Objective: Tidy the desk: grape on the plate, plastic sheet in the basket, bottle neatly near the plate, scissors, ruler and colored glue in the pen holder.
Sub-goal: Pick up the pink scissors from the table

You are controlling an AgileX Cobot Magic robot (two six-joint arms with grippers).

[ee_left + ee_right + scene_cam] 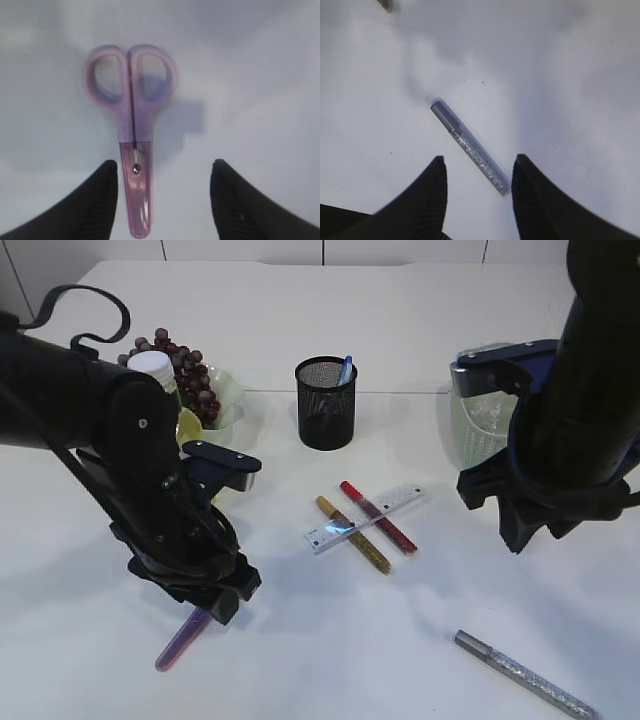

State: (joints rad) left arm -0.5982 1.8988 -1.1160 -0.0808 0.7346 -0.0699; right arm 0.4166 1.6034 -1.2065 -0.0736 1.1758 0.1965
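Purple scissors (131, 125) lie shut on the table, handles away from me, with the sheathed blade tip between the fingers of my open left gripper (162, 165), close to its left finger. In the exterior view the scissors (181, 640) stick out below that gripper (215, 602). My open right gripper (477, 159) hovers over a silver glitter glue stick (470, 148), which also shows in the exterior view (525, 676). A clear ruler (366, 518) lies across a gold glue stick (353, 534) and a red glue stick (379, 517). The black mesh pen holder (326, 405) holds a blue pen. Grapes (188, 375) sit on the plate (228, 398), and a white-capped bottle (155, 370) stands beside them.
A pale green basket (478, 425) stands at the right, partly hidden behind my right arm. I cannot make out the plastic sheet. The left arm's bulk covers the table's left side.
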